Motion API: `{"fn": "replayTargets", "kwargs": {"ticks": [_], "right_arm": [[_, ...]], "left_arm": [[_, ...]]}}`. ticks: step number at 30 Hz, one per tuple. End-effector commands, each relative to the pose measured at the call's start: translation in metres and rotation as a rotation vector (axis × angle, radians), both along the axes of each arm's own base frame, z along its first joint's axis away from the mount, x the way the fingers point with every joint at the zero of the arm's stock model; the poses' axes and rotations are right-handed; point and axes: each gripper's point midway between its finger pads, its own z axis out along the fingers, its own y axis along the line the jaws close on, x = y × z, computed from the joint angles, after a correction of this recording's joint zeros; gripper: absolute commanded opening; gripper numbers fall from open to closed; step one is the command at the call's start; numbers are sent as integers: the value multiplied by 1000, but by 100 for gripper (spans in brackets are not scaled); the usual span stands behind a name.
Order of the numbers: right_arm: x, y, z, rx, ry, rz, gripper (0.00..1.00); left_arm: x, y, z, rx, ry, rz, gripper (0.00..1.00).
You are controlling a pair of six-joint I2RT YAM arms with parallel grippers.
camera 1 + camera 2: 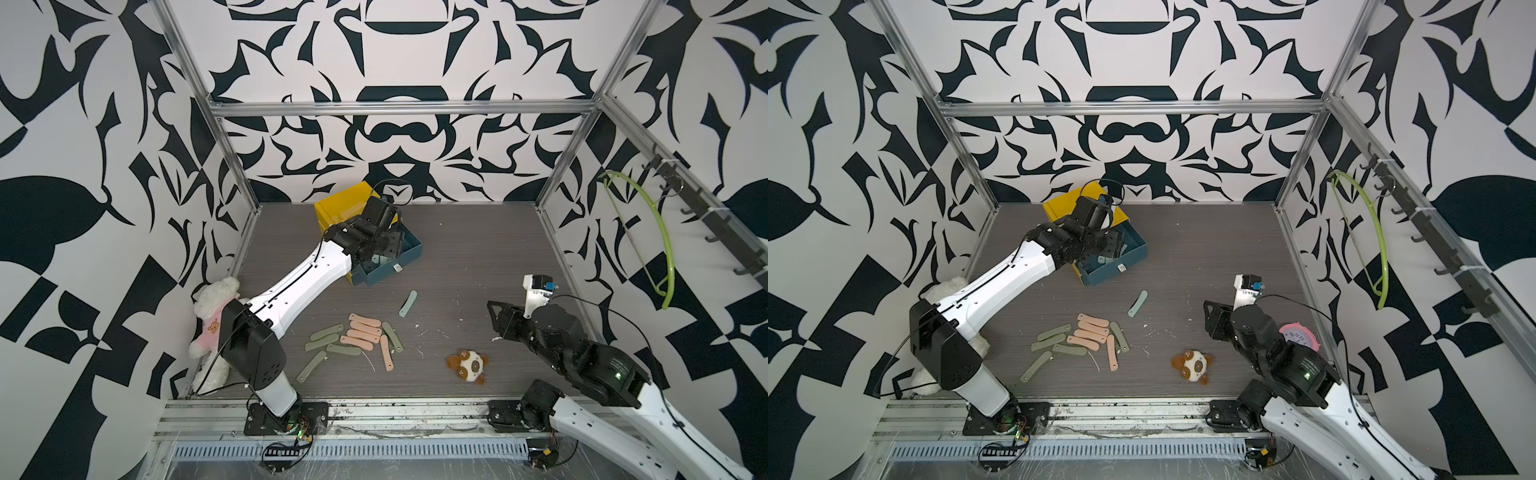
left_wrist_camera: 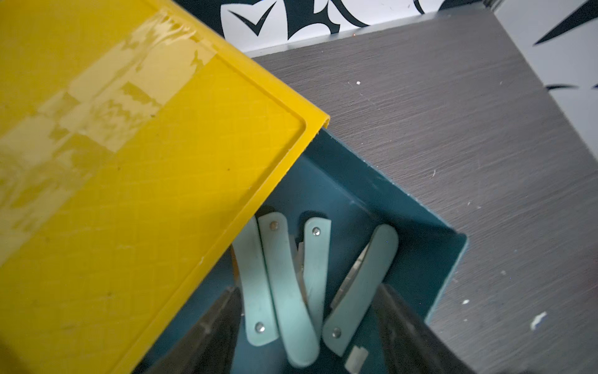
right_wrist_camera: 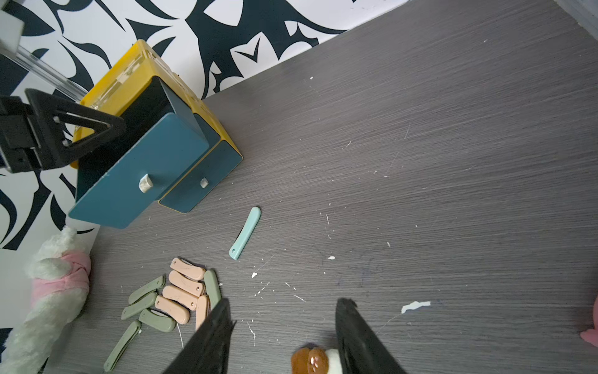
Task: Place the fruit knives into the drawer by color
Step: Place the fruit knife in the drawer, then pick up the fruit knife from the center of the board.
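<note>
The drawer cabinet (image 1: 338, 203) is yellow and stands at the back of the table, its top dark teal drawer (image 1: 405, 259) pulled out. Several teal fruit knives (image 2: 288, 291) lie inside that drawer. My left gripper (image 2: 309, 289) hangs open just above them, holding nothing; in both top views it reaches down into the drawer (image 1: 1121, 266). One more teal knife (image 1: 408, 303) lies alone on the table. A cluster of peach and olive fruit knives (image 1: 361, 336) sits mid-table. My right gripper (image 3: 286, 304) hovers open and empty at the right (image 1: 498, 318).
A small brown-and-white plush toy (image 1: 467, 365) lies near the front, close to the right gripper. A white plush in pink (image 1: 212, 320) leans against the left wall behind the left arm. A pink clock (image 1: 1300, 336) shows behind the right arm. A green hanger (image 1: 654, 241) hangs on the right wall.
</note>
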Motion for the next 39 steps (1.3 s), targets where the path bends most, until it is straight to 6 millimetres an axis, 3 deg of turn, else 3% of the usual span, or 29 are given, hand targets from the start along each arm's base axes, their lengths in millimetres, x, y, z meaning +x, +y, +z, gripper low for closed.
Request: {"fn": "replayTargets", "kwargs": {"ticks": [1, 4, 9, 12, 13, 14, 21, 27, 31, 39], "right_arm": [[5, 10, 5, 36, -7, 9, 55], [8, 17, 2, 43, 10, 23, 56], [15, 33, -10, 53, 51, 49, 59], [22, 49, -27, 71, 101, 68, 60], [25, 53, -35, 74, 116, 61, 60], [25, 63, -42, 92, 146, 88, 59], [49, 100, -78, 42, 191, 108, 60], [75, 128, -115, -37, 217, 67, 60], [94, 141, -138, -61, 208, 13, 61], [117, 170, -164, -126, 178, -16, 62]], "left_arm": [[-8, 3, 35, -68, -52, -11, 84], [-18, 4, 55, -138, -78, -18, 99], [-39, 15, 82, -240, -128, -21, 99], [-56, 23, 89, -297, -150, -20, 99], [-59, 25, 83, -304, -147, -14, 99], [-69, 33, 93, -339, -179, -12, 99], [-103, 64, 65, -457, -208, 48, 99], [-115, 77, 31, -451, -155, 90, 99], [-123, 84, 27, -489, -172, 99, 99], [-136, 95, 26, -536, -212, 95, 99]]}}
